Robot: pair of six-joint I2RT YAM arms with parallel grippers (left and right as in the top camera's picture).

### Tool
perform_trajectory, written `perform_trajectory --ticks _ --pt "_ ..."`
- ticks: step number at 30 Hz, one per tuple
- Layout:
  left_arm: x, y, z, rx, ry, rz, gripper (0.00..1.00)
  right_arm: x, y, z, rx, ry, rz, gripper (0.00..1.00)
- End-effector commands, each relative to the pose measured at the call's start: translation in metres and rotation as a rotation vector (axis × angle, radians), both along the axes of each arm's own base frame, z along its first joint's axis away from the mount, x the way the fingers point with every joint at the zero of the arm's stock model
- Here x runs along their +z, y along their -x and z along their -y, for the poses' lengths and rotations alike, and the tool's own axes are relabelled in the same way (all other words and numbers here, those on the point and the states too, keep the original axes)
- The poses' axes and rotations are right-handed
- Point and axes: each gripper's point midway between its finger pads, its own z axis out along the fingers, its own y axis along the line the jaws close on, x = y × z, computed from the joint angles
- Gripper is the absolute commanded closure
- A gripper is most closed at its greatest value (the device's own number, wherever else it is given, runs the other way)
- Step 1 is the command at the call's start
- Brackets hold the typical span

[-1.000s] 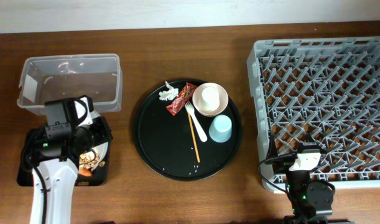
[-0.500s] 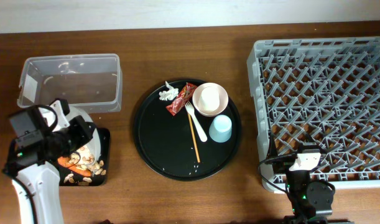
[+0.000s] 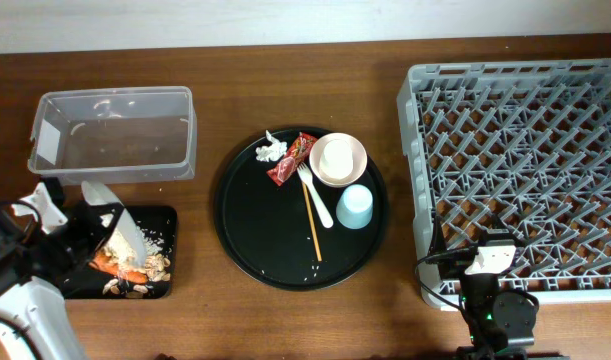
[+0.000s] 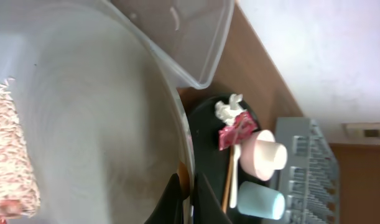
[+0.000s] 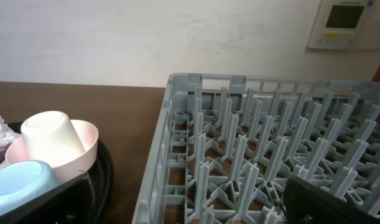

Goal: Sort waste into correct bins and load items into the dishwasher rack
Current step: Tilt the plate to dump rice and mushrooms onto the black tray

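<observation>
Your left gripper (image 4: 190, 200) pinches the rim of the pale plate (image 3: 120, 235), tipped steeply over the black tray (image 3: 150, 212), where rice (image 3: 157, 262) and carrot (image 3: 128, 272) lie heaped; your right gripper (image 5: 186, 186) hangs spread wide at the grey rack (image 3: 525, 150), near its front edge

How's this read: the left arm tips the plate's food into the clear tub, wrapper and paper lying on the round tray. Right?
Wrong bin. The overhead view shows the plate tilted over the shallow black tray, where the food lies, not the clear tub. The wrapper and paper do lie on the round tray.
</observation>
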Motion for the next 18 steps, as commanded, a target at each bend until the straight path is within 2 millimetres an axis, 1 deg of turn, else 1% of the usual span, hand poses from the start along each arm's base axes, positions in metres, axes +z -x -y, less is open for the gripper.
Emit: perform_trajectory --ticks 1,6,9,11,14,16,18 --pt "0.013 0.002 -0.001 -0.024 0.025 0.084 1.0 -0.002 0.0 0.004 -0.019 0.004 -0.004 0.01" --pt "0.023 0.003 0.0 -0.037 0.07 0.139 1.0 -0.002 0.0 0.004 -0.019 0.004 -0.004 0.01" --pt "0.03 0.002 -0.001 -0.048 0.143 0.191 1.0 -0.002 0.0 0.004 -0.019 0.004 -0.004 0.01" --pt "0.035 0.002 -0.005 -0.045 0.201 0.227 1.0 -0.002 0.0 0.004 -0.019 0.004 -0.004 0.01" --pt "0.032 0.002 -0.013 -0.029 0.281 0.243 1.0 -0.002 0.0 0.004 -0.019 0.004 -0.004 0.01" --pt "0.036 0.002 -0.011 -0.057 0.33 0.289 1.0 -0.002 0.0 0.004 -0.019 0.004 -0.004 0.01" --pt "0.034 0.003 -0.016 -0.042 0.358 0.289 1.0 -0.002 0.0 0.004 -0.019 0.004 -0.004 0.01"
